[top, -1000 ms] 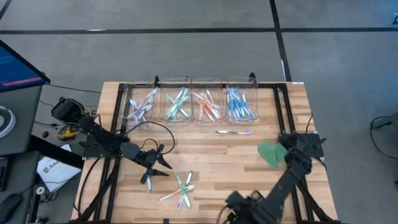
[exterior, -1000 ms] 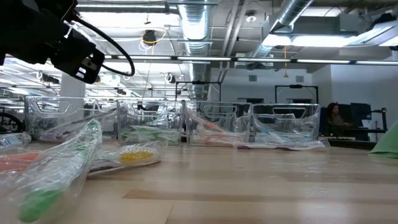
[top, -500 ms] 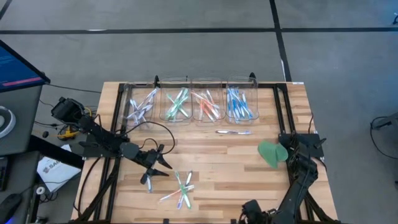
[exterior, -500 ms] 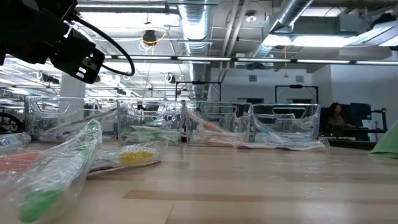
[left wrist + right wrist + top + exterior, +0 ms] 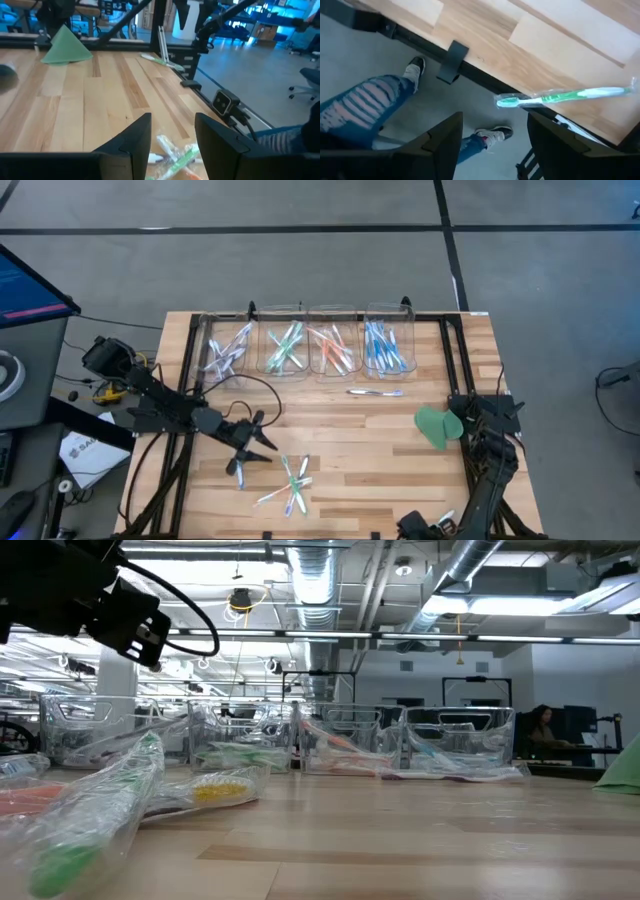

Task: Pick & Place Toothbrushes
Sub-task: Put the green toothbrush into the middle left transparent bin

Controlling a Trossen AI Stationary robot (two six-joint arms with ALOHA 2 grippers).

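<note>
**A:** Where do the toothbrushes stand?

**B:** Most are sorted by colour into four clear bins (image 5: 305,340) along the table's far edge: pale purplish ones in the leftmost, then green, orange, blue. A small loose pile (image 5: 288,485) lies near the front edge of the table (image 5: 380,450), wrapped brushes crossing one another. One single wrapped brush (image 5: 375,392) lies alone just in front of the blue bin.

**A:** Why the grouping?

**B:** I'd judge the bins are colour targets and the front pile is the stock not yet sorted. The lone brush near the blue bin may have missed its bin; I can't tell.

**A:** And the grippers?

**B:** The left gripper (image 5: 252,448) hangs just beside the pile, on its left. Its wrist view shows the two fingers (image 5: 132,145) spread apart with nothing between them and the pile's brushes on the wood beyond, so it looks lined up for a pick. The right gripper (image 5: 492,145) is off the table's front right corner; its fingers are also spread and empty, looking down past the table edge at a green brush (image 5: 565,96) overhanging it, and at a person's legs (image 5: 365,107) on the floor.

**A:** The green thing?

**B:** A standing cone-shaped piece (image 5: 436,426) by the right arm, not a brush.
</note>
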